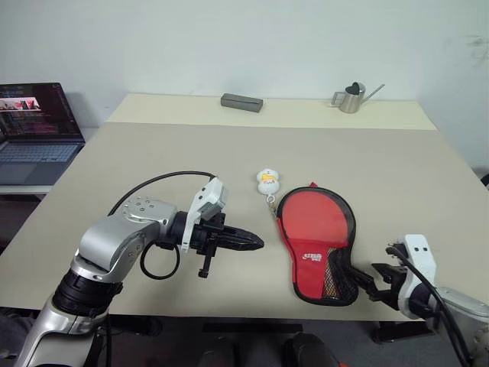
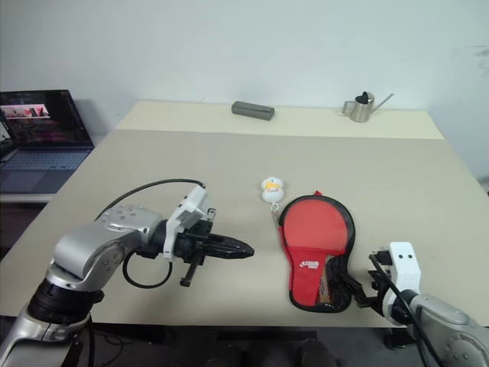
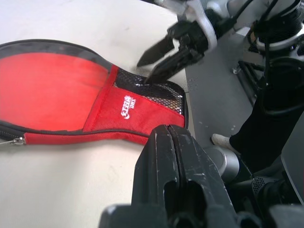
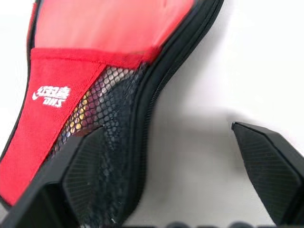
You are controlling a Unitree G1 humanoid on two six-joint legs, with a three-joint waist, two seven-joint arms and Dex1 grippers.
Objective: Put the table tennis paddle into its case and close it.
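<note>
Case lying on the table between the two grippers, neither one gripping it

The red case (image 1: 315, 238) is lying flat near the table's (image 1: 382, 160) front edge, its round end pointing away from the robot and its black mesh pocket at the near end; the round red face of the table tennis paddle (image 1: 321, 218) is showing inside the case's black rim, and a small white-yellow charm (image 1: 267, 181) is sitting just beyond the round end. The left gripper (image 1: 248, 243) is hovering left of the case, jaws pressed together on nothing. The right gripper (image 4: 166, 166) is sitting at the mesh end, jaws spread wide and empty, one finger beside the case's edge. A laptop (image 1: 34, 130), grey block (image 1: 242, 102) and small metal watering can (image 1: 353, 98) are resting farther off
</note>
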